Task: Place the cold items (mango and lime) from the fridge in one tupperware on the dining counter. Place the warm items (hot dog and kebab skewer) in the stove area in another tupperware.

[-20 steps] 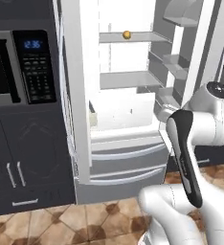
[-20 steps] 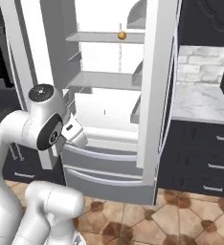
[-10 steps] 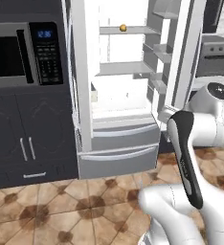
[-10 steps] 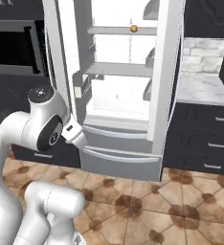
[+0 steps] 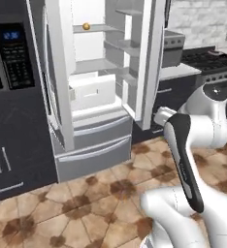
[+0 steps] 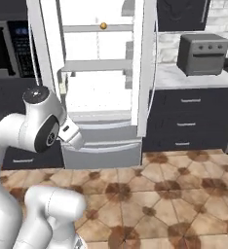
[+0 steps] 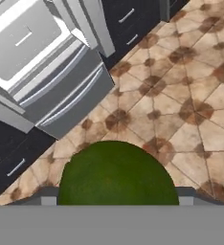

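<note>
A round green lime (image 7: 117, 178) sits in my gripper (image 7: 117, 201), low in the hand view, with the jaws shut on its sides above the tiled floor. The arm is folded close to the base, its wrist (image 5: 162, 116) in front of the open fridge (image 5: 93, 92). A small orange-yellow mango (image 5: 86, 26) lies on the fridge's upper shelf, also seen as the mango (image 6: 103, 25) in the right base view. The tupperware, hot dog, kebab skewer and dining counter are out of view.
The fridge's doors (image 6: 146, 68) stand wide open, with grey drawers (image 7: 71, 103) below. A black microwave (image 5: 11, 53) is set in dark cabinets to the left. To the right are a toaster oven (image 6: 202, 52) on a pale counter and a stove (image 5: 212, 63). Brown tiled floor lies ahead.
The whole picture has shifted: the base has turned right, so the fridge slides left and the toaster oven and stove come into view. The arm keeps its folded pose with the lime.
</note>
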### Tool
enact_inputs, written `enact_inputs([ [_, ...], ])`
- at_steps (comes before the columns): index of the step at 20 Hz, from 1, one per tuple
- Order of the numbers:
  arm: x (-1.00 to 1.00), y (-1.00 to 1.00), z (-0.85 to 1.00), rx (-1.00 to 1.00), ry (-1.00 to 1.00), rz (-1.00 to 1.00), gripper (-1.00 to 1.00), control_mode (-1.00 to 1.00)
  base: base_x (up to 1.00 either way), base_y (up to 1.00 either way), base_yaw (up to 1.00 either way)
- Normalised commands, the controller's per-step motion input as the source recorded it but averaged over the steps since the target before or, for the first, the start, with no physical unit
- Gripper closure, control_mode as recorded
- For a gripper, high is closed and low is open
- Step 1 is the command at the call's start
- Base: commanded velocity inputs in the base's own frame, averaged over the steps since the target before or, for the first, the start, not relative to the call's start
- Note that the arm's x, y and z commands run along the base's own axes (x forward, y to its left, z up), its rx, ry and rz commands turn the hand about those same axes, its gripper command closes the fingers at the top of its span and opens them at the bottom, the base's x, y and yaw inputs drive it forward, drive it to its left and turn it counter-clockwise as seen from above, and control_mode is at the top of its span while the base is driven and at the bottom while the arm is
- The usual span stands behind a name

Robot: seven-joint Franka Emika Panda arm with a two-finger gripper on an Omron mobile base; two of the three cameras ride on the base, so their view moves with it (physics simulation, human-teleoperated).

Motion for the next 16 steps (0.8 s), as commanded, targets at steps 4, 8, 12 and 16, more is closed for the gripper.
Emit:
enact_inputs([
  [4,0.00,0.00,0.00,0.00,0.00,0.00,1.00,1.00,-0.38,0.23,-1.00],
  [8,0.00,0.00,0.00,0.00,0.00,0.00,1.00,1.00,-0.37,0.15,-1.00],
  [12,0.00,0.00,0.00,0.00,0.00,0.00,1.00,1.00,-0.32,0.05,-1.00],
  [16,0.00,0.00,0.00,0.00,0.00,0.00,1.00,1.00,-0.31,0.00,-1.00],
])
